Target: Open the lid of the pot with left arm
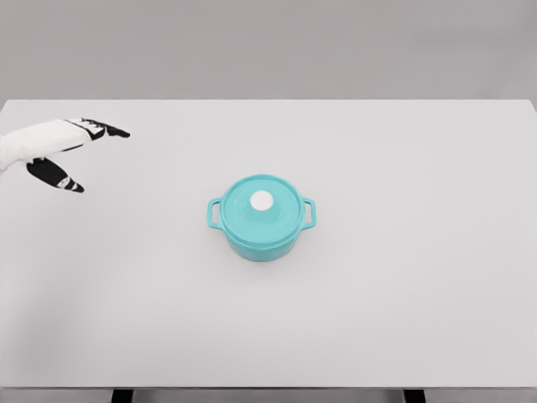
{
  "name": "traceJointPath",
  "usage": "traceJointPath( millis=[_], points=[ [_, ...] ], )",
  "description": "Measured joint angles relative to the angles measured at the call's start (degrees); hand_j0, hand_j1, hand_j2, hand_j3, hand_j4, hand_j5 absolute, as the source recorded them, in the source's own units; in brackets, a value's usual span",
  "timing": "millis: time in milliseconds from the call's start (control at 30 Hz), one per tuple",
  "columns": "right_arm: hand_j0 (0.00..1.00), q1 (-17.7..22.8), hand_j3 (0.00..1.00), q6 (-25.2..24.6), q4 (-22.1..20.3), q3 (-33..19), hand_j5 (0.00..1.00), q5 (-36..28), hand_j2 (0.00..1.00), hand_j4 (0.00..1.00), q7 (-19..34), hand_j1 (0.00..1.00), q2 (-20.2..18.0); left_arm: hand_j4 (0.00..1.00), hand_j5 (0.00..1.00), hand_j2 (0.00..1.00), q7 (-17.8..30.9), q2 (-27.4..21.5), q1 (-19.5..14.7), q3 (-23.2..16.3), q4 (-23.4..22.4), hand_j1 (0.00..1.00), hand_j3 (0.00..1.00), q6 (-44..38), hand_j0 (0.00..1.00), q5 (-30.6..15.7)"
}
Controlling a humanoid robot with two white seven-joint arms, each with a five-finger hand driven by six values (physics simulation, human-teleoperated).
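Sitting near the middle of the white table (403, 319): teal pot (262, 235), lid (262, 206) on, white knob (263, 200) on top, side handles left and right. Left hand (59, 147) at far left edge, well apart from pot, fingers spread, holding nothing

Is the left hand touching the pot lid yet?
No, the left hand is open at the table's far left, well apart from the lid.
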State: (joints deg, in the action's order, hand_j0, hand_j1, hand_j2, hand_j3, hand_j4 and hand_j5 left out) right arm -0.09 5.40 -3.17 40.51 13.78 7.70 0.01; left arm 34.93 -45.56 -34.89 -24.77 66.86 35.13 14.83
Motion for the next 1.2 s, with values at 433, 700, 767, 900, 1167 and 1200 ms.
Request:
traceJointPath(
  millis=[433,700,767,900,1167,1200],
  points=[
    [1.00,1.23,1.00,-0.12,0.18,0.00,1.00,0.02,1.00,1.00,-0.07,1.00,0.00,1.00,1.00,1.00,0.14,4.78,-5.25,-3.15,8.65,1.00,1.00,0.24,1.00,0.95],
    [1.00,1.23,1.00,-0.13,0.18,0.00,1.00,0.02,1.00,1.00,-0.07,1.00,0.00,1.00,1.00,1.00,0.08,9.79,-25.40,-26.15,13.71,1.00,1.00,-0.04,1.00,0.47],
    [1.00,1.23,1.00,-0.13,0.18,0.00,1.00,0.02,1.00,1.00,-0.07,1.00,0.00,1.00,1.00,1.00,0.09,11.58,-26.37,-29.13,15.69,1.00,1.00,-0.01,1.00,0.51],
    [1.00,1.23,1.00,-0.13,0.18,0.00,1.00,0.02,1.00,1.00,-0.07,1.00,0.00,1.00,1.00,1.00,0.10,12.79,-26.02,-31.73,19.83,1.00,1.00,0.03,1.00,0.38],
    [1.00,1.23,1.00,-0.13,0.18,0.00,1.00,0.02,1.00,1.00,-0.07,1.00,0.00,1.00,1.00,1.00,0.10,9.16,-23.38,-32.55,22.65,1.00,1.00,0.03,1.00,0.23],
    [1.00,1.23,1.00,-0.13,0.18,0.01,1.00,0.03,1.00,1.00,-0.07,1.00,0.00,1.00,1.00,1.00,0.10,8.89,-21.98,-32.60,22.70,1.00,1.00,0.03,1.00,0.29]
  ],
)
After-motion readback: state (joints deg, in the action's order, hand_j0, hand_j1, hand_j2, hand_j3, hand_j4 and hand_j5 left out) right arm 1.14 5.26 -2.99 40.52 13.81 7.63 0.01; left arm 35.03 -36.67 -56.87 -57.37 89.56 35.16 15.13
